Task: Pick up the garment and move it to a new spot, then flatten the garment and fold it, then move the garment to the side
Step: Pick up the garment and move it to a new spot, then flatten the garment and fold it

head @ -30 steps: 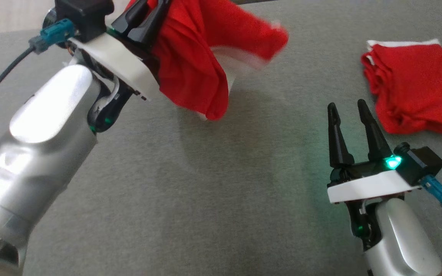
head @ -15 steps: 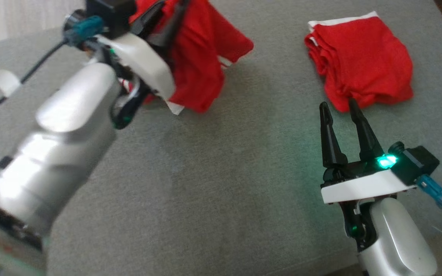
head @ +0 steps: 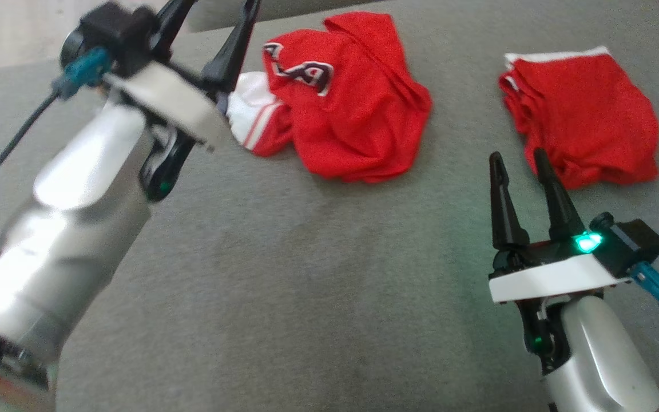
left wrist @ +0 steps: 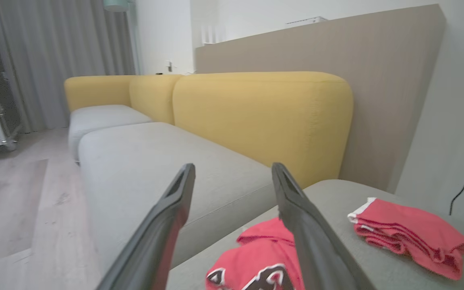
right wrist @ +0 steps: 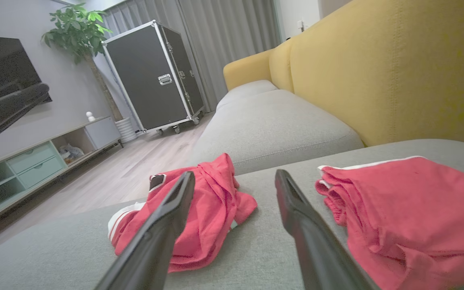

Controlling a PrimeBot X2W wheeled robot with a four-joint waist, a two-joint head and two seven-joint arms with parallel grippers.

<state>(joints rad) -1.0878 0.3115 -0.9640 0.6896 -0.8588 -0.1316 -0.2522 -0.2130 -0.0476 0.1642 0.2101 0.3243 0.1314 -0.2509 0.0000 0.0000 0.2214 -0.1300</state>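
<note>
Dropped from the left hand (left wrist: 234,169), its fingers (left wrist: 163,225) now spread and empty, the red garment (head: 352,114) lay crumpled on the sofa seat (head: 306,286), so flattening seemed next.

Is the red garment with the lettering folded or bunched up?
Bunched up: the lettered garment lies in a rumpled, uneven heap on the grey cushion.

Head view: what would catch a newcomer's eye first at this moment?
Two bright red garments stand out on the grey cushion: a crumpled jersey with lettering at top centre, and a neater folded pile at upper right. The left gripper is open at the crumpled jersey's left edge, holding nothing. The right gripper stands open at lower right, its green light glowing.
</note>
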